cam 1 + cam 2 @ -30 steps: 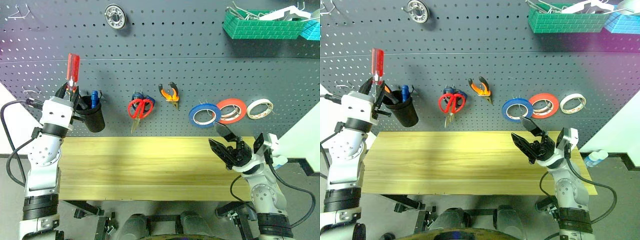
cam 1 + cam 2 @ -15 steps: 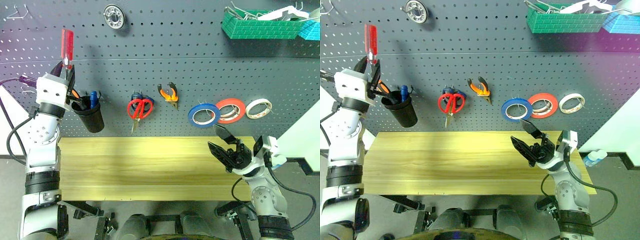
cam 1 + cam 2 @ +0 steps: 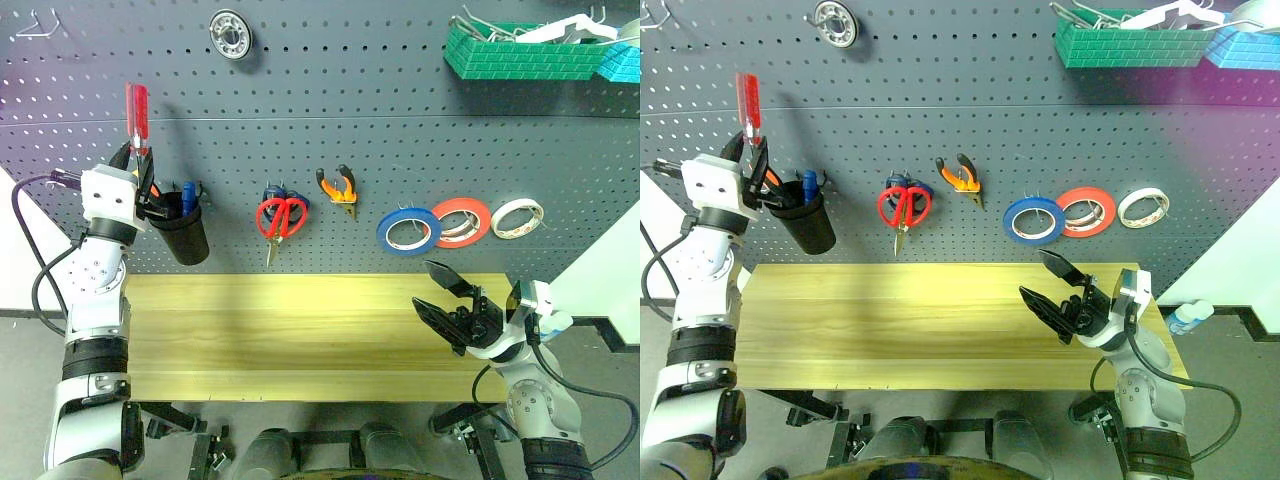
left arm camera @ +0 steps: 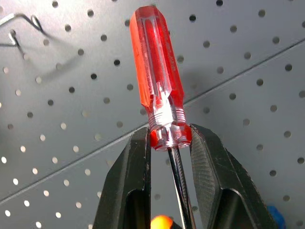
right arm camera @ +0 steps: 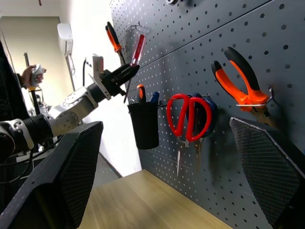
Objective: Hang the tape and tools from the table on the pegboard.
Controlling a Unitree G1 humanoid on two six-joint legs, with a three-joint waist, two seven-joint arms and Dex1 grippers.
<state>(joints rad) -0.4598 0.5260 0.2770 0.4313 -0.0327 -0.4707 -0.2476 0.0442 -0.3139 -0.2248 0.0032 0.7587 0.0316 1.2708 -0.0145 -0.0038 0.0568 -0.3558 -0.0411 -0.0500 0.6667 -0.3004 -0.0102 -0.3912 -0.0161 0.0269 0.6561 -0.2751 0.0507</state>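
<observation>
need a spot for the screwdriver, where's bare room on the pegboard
Bare: the stretch between the bearing and green basket. Crowded: the row from black cup past red scissors and pliers to tape rolls. The table is bare.

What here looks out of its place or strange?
Only the screwdriver: the left gripper holds it upright above the black cup, not yet put away. The tape, red scissors and pliers hang neatly on the pegboard.
</observation>
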